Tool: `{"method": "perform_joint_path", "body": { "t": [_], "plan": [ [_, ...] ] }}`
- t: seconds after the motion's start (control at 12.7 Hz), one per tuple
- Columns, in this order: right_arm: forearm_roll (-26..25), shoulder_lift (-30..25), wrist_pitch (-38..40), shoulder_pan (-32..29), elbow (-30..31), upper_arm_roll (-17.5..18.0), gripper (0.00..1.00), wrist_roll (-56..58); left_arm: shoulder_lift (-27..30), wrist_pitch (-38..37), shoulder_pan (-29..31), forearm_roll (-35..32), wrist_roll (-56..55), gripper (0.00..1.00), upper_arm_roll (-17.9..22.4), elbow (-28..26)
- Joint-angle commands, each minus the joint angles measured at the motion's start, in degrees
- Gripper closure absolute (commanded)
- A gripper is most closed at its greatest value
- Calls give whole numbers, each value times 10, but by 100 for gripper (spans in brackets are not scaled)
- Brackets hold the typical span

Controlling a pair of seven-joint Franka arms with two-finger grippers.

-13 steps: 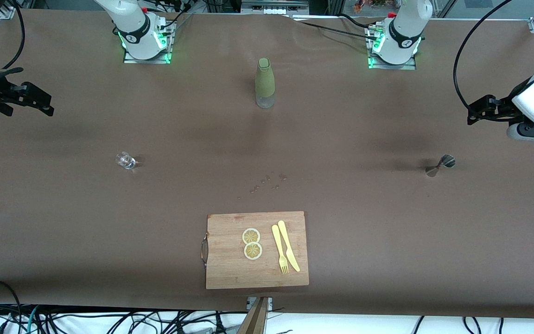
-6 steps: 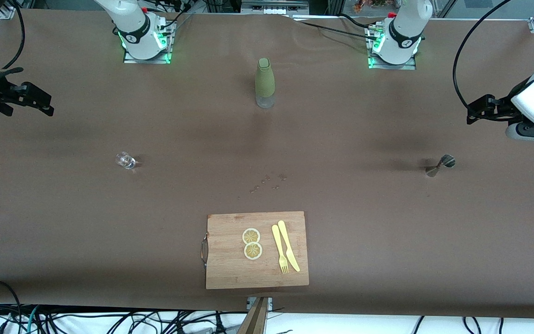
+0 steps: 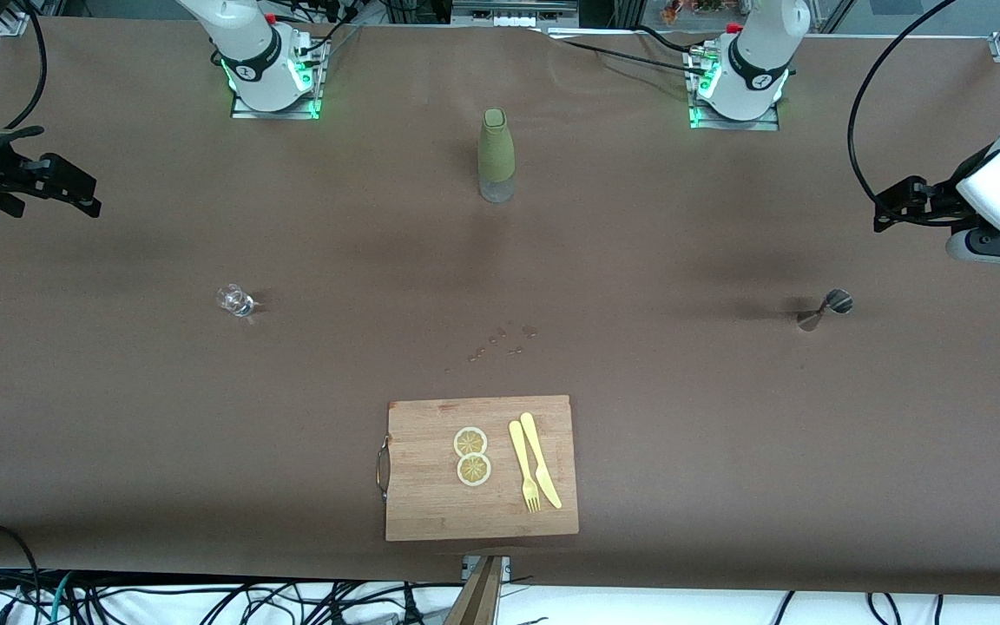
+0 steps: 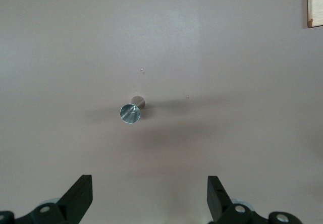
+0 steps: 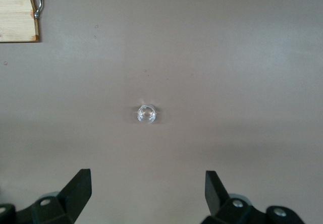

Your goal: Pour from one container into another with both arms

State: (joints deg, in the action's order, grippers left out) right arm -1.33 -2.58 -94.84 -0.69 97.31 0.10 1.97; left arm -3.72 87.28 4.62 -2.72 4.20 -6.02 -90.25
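A small clear glass [image 3: 235, 300] stands on the brown table toward the right arm's end; the right wrist view shows it [image 5: 147, 113] from above. A silver double-cone jigger [image 3: 823, 311] sits toward the left arm's end, and the left wrist view [image 4: 131, 112] looks down on it too. A bottle in a green sleeve [image 3: 496, 156] stands upright between the two arm bases. My right gripper [image 3: 90, 196] hangs open and empty over its end of the table, apart from the glass. My left gripper [image 3: 884, 210] hangs open and empty over the table edge beside the jigger.
A wooden cutting board [image 3: 430, 503] with a metal handle lies near the front edge; two lemon slices [image 3: 471, 456], a yellow fork [image 3: 524, 477] and a yellow knife [image 3: 542, 470] lie on it. Small droplets [image 3: 504, 340] dot the table between board and bottle.
The left gripper has shifted only a hair. The right arm and everything on the table stand as before.
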Motion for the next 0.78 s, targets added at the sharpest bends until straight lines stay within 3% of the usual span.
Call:
{"method": "perform_joint_path", "body": {
  "t": [0.0, 0.71],
  "plan": [
    [-4, -4, 7, 1, -4, 3, 0, -9, -3, -7, 6, -12, 9, 0, 0, 11],
    [-4, -4, 6, 1, -3, 3, 0, -10, -11, -10, 36, -12, 12, 0, 5, 10]
  ]
}}
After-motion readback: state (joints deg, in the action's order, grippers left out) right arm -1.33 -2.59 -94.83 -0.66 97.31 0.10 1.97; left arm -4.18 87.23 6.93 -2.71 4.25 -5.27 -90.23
